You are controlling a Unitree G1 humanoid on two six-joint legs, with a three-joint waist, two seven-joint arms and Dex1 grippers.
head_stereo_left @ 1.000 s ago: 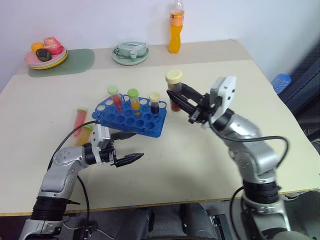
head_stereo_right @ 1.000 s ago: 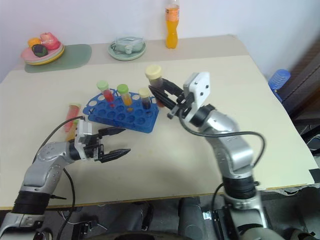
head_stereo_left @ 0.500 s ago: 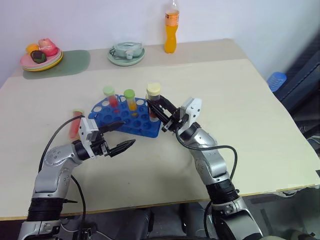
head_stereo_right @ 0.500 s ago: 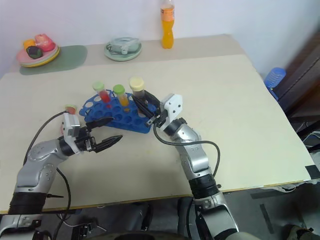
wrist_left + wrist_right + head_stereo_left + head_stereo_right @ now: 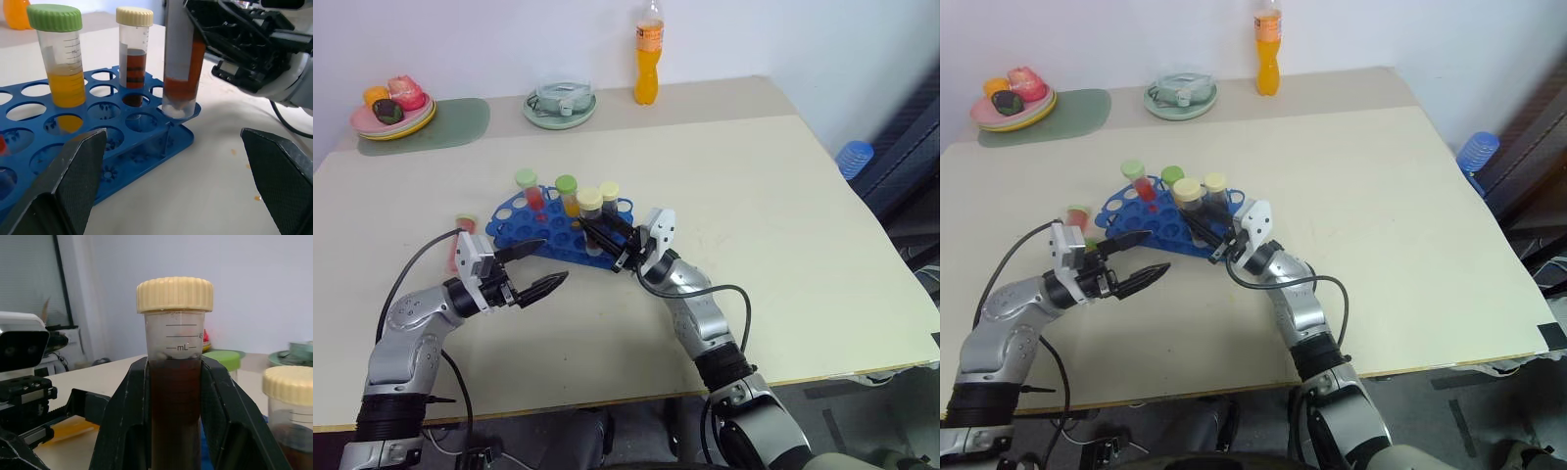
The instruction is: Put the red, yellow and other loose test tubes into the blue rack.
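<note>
Tabletop (image 5: 783, 215) first: your broad matte cream surface lies bare from the rack out to its 3 o'clock edge, so that side gives you room. At 12 o'clock stand an orange drink bottle (image 5: 648, 54), a pale green dish (image 5: 560, 103) and a plate of toy food (image 5: 393, 106). The blue plastic rack (image 5: 524, 240), perforated with round holes, sits left of centre holding capped tubes. Your right gripper (image 5: 604, 238) is clamped on a clear brown-filled tube with a ribbed cream cap (image 5: 174, 294), its rounded tip just above the rack's corner. Your left gripper (image 5: 536, 269) hangs spread wide and empty at the rack's 7 o'clock. One red tube (image 5: 457, 245) lies loose at the rack's 9 o'clock.
</note>
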